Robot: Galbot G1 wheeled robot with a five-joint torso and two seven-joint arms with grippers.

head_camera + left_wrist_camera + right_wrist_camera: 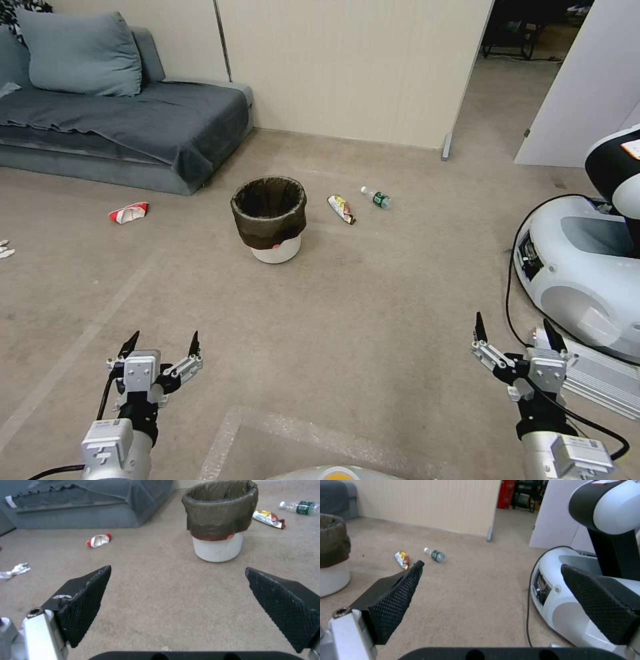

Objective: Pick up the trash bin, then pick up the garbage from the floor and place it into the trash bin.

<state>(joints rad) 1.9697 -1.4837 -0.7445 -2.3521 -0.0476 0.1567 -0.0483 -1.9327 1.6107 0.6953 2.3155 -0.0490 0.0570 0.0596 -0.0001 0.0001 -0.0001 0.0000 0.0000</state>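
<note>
Trash bin (269, 219) upright on the floor, centre far, yellow wrapper (341, 209) and bottle (377, 197) just right of it, red-white wrapper (129, 213) far left, left claw (161, 344) and right claw (514, 327) near, both spread wide, holding nothing

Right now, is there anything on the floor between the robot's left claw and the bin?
No. In the head view, bare carpet lies between the open left gripper and the trash bin. The left wrist view shows the same.

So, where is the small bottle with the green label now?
In the head view the bottle lies on the carpet right of the trash bin, just beyond the yellow wrapper.
</note>
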